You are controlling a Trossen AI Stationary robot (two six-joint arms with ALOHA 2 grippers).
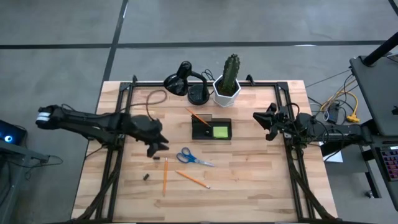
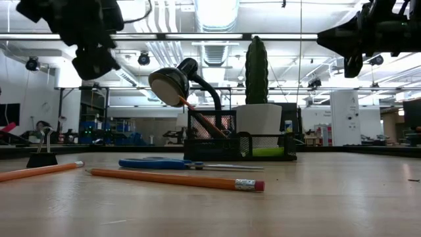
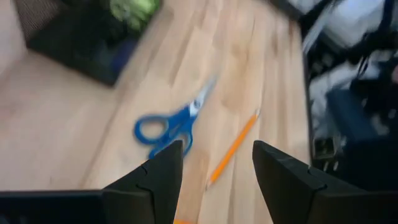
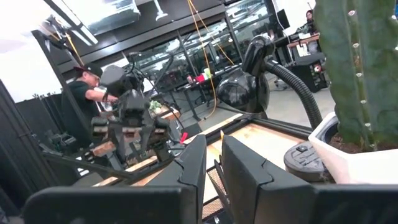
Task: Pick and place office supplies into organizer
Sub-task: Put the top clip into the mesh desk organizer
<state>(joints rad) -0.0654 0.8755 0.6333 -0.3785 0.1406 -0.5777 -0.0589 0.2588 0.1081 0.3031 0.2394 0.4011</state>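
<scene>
Two pencils (image 1: 165,176) lie on the light wooden table (image 1: 249,180) in front of you, with the blue scissors (image 1: 193,157) between them and the black organizer (image 1: 211,129), which already holds a green note pad (image 1: 220,131) and one leaning pencil, while a lamp (image 1: 184,81) and a cactus (image 1: 231,73) stand at the far edge and a workshop with ceiling lights and a person (image 4: 84,99) shows behind. Your left gripper (image 1: 155,144) hangs above the table with its jaws part open and empty, the scissors near it toward the organizer and a small dark clip (image 1: 156,158) just beside it on the wood. Your right gripper (image 1: 264,124) waits at the right side, well apart from the organizer, its jaws narrow and nothing between them.
</scene>
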